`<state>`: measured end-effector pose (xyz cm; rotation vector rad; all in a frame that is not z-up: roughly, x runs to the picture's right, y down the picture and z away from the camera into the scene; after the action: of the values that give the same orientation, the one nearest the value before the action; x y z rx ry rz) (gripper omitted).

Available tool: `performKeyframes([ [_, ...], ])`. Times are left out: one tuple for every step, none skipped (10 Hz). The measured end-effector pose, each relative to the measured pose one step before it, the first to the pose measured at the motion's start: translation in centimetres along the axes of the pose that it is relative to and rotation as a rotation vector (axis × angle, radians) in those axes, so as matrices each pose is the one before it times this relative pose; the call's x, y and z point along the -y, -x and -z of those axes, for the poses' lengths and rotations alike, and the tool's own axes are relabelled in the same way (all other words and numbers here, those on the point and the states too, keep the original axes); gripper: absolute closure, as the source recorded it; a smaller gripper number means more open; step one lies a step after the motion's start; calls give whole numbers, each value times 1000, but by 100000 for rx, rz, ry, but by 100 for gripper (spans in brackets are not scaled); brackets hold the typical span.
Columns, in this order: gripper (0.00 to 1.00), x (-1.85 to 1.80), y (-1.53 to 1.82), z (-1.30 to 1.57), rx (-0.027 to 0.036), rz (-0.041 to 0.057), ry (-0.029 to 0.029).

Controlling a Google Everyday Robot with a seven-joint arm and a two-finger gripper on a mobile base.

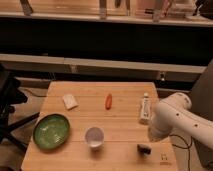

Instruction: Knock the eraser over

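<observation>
The eraser [144, 148] is a small dark lump on the wooden table [120, 122], near the front right edge. My white arm [172, 117] comes in from the right and bends down over the table's right side. My gripper [153, 135] is at the arm's lower end, just above and to the right of the eraser, and the arm largely hides it. The gripper is not touching the eraser.
A white tube [145, 109] lies behind the eraser, beside the arm. A clear cup [94, 137] stands front centre, with a green bowl [51, 131] front left. A small white block [70, 102] and an orange-red object [108, 101] lie further back.
</observation>
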<state>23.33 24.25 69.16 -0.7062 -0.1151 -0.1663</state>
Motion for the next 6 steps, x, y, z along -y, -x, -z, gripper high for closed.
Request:
performKeyframes([
  [98,-285,-238,-23,82,-143,140],
  [98,-300,-517,-51,12,-280,59],
  [98,-308,-471,-69,98,-308,146],
  [98,-308,-96,-133,371,-284,426],
  [98,92,45,-9,889,-161,133],
  [98,486,-218,-6,852,198,242],
])
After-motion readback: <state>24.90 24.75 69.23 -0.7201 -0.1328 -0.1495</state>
